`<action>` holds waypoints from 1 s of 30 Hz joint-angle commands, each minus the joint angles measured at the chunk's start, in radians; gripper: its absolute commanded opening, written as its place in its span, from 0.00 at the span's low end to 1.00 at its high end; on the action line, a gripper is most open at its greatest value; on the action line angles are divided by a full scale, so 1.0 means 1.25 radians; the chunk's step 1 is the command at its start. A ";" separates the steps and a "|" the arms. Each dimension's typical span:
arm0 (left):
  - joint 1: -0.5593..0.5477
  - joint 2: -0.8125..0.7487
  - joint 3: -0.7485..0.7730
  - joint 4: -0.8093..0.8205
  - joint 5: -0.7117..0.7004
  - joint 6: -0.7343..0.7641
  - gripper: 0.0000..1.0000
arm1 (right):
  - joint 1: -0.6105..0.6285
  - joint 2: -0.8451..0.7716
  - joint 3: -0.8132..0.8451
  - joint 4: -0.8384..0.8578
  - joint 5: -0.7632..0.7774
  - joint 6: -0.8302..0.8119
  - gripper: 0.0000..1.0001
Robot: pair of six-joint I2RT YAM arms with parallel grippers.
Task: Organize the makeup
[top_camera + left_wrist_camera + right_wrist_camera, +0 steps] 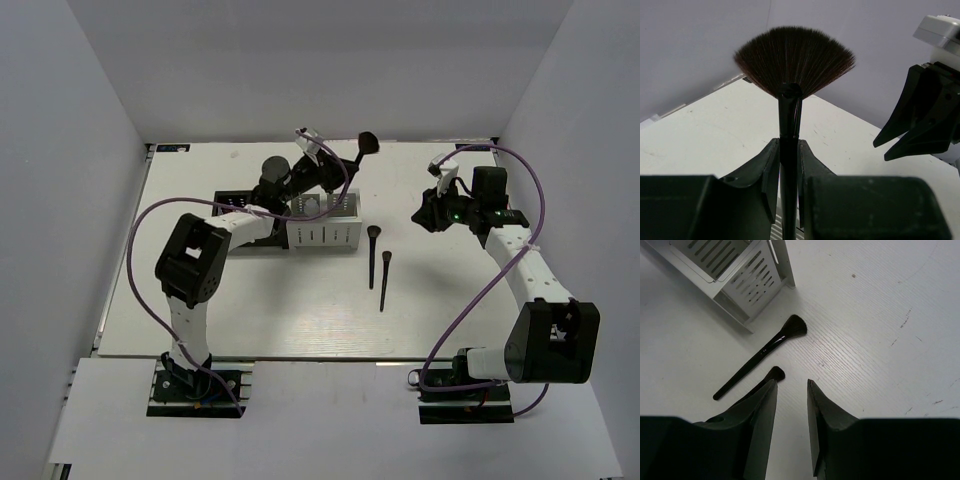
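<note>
Left fingers [765, 170] pinch the fan brush [792, 60] by its handle, raised near the white organizer [325, 232] (lowering it into a slot likely comes next). Right fingers [760, 420], nearly shut and empty, hover over two brushes [372, 255] on the table [250, 310].

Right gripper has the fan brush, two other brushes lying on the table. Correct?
Wrong arm. The left wrist view shows the left gripper shut on the fan brush; the right gripper is nearly shut and empty. The two other brushes do lie on the table.

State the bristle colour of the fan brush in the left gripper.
Dark brown, almost black; the fan brush shows best in the left wrist view.
</note>
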 commanded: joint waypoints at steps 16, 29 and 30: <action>-0.014 -0.014 -0.100 0.101 -0.030 0.052 0.05 | -0.005 -0.014 -0.001 0.018 0.012 0.003 0.37; -0.022 -0.059 -0.175 0.079 -0.066 0.079 0.21 | -0.005 -0.014 -0.003 0.012 0.007 -0.004 0.37; -0.029 -0.061 -0.176 0.073 -0.066 0.081 0.23 | -0.006 -0.014 -0.003 0.011 0.006 -0.004 0.37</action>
